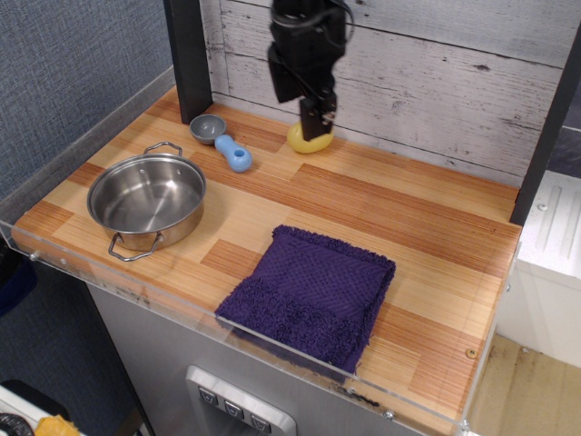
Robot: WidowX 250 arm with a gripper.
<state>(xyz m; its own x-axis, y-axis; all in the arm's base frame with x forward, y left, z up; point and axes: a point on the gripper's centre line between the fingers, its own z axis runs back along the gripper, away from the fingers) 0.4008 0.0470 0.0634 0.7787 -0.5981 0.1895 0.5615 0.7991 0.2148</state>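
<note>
- while the wooden counter [427, 227] fills most of the view, with a clear rim along its front and a pale plank wall behind, only its back edge has any work on it
- a purple towel [313, 291] lies folded flat at the front right, well apart from the arm, with nothing on it
- a steel pot [147, 195] stands upright at the left with its two handles out to the sides; nothing is inside it, and it is near the scoop but not touching it
- the black gripper [318, 127] points straight down at the back of the counter, its tips still a little above the yellow piece; from this angle the fingers read as one dark post, so i cannot tell whether the claw is parted or closed
- a blue-grey scoop [222, 141] lies between the pot and the yellow piece, bowl toward the wall, lighter blue handle toward the front, apart from both
- the small rounded yellow piece [305, 142], perhaps a toy fruit, sits on the wood close by the wall, right beneath the tips; by my judgement the reach down to it is still under way, and a sure hold and any lift off the wood are not yet shown
</note>
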